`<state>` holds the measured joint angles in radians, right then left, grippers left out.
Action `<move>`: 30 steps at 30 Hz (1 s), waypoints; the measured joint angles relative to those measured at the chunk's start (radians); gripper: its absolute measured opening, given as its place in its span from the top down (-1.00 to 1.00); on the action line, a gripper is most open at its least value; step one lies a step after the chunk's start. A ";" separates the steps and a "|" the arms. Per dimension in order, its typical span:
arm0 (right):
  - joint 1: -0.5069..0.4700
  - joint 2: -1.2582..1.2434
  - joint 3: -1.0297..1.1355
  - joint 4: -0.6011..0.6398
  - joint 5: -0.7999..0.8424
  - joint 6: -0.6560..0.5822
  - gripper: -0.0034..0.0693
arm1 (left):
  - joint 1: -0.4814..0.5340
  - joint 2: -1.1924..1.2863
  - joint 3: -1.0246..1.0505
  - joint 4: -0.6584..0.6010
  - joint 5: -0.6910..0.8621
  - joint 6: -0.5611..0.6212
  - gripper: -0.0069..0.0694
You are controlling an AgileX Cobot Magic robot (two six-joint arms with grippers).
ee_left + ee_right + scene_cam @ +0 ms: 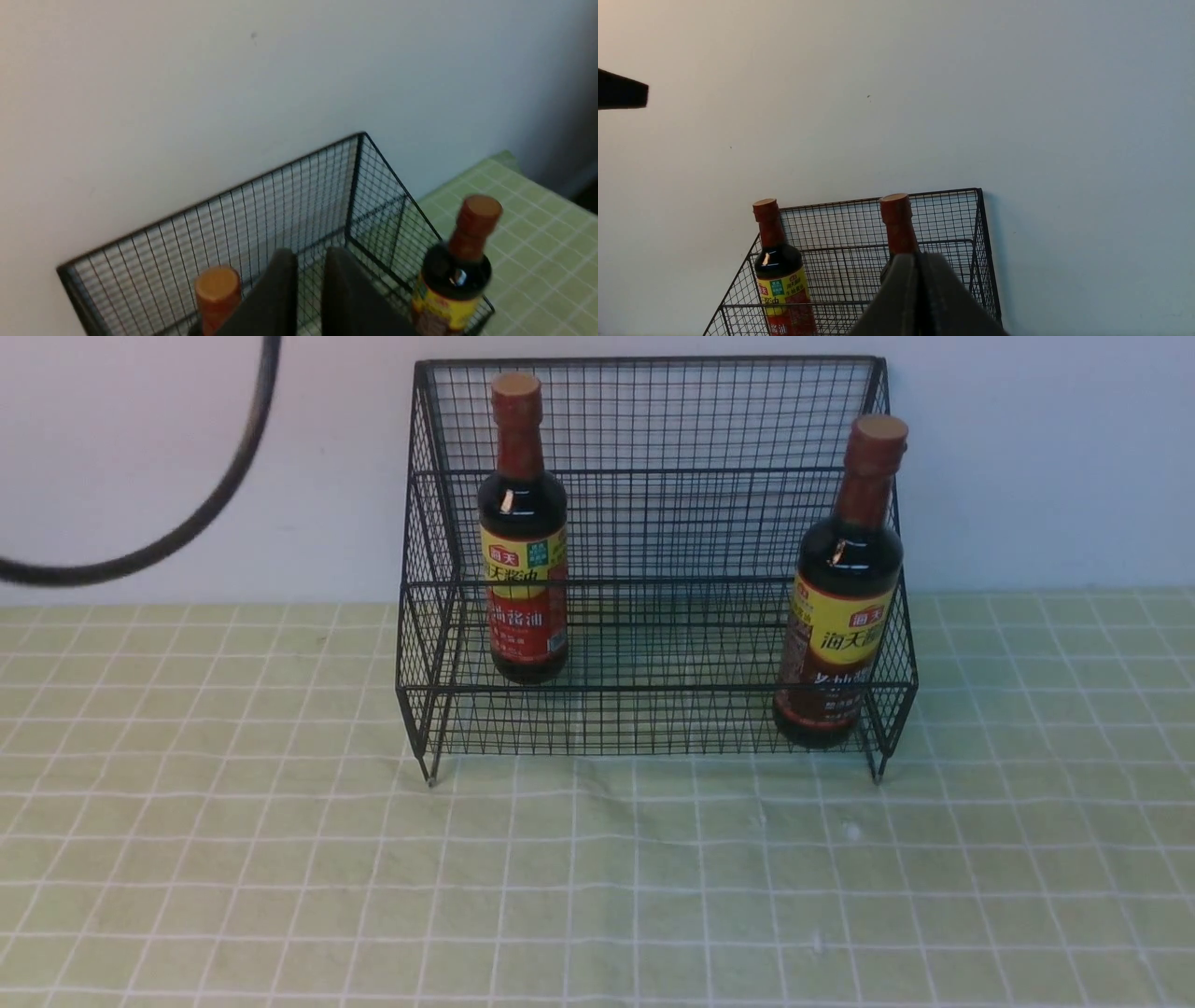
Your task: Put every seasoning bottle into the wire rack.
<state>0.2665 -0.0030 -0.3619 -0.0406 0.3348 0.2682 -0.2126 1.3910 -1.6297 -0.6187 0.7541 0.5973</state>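
Left gripper [309, 263] barely parted, empty; beyond its tips, red-labelled bottle [525, 541] inside wire rack's [653, 582] left end, brown-labelled bottle [840, 616] tilted inside rack's right; right gripper [920, 263] shut, empty, short of rack.

Black wire rack [653, 583] on green cloth with white grid lines [597, 887], near pale wall [1036, 467]. Two dark bottles inside rack, well apart. Red-label bottle [523, 537] near left end, about upright, yellow band above red. Brown-label bottle [845, 588] near right end, tilted, cap leaning right, yellow band above brown. Both with reddish-brown necks, tan cap tops. Front bar of rack crossing in front of brown-label bottle. Dark cable [219, 490] curving across upper left.
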 joint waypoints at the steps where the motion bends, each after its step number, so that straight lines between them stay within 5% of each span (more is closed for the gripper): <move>1: 0.000 0.000 0.000 0.000 0.001 0.000 0.94 | 0.000 -0.014 0.000 0.031 0.023 -0.033 0.76; 6: 0.000 0.000 0.000 0.000 0.003 0.000 0.94 | 0.000 -0.105 0.044 0.199 0.137 -0.216 0.84; 10: 0.000 0.000 0.000 0.000 0.003 0.000 0.94 | 0.000 -0.226 0.167 0.248 0.132 -0.250 0.84; 21: 0.000 0.000 0.000 0.000 0.003 0.001 0.94 | 0.000 -0.783 0.699 0.209 -0.107 -0.262 0.84; 30: 0.000 0.000 0.000 0.000 0.003 0.001 0.94 | 0.000 -1.020 0.796 0.207 -0.049 -0.264 0.84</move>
<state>0.2665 -0.0030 -0.3619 -0.0406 0.3377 0.2693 -0.2126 0.3707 -0.8332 -0.4116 0.7049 0.3332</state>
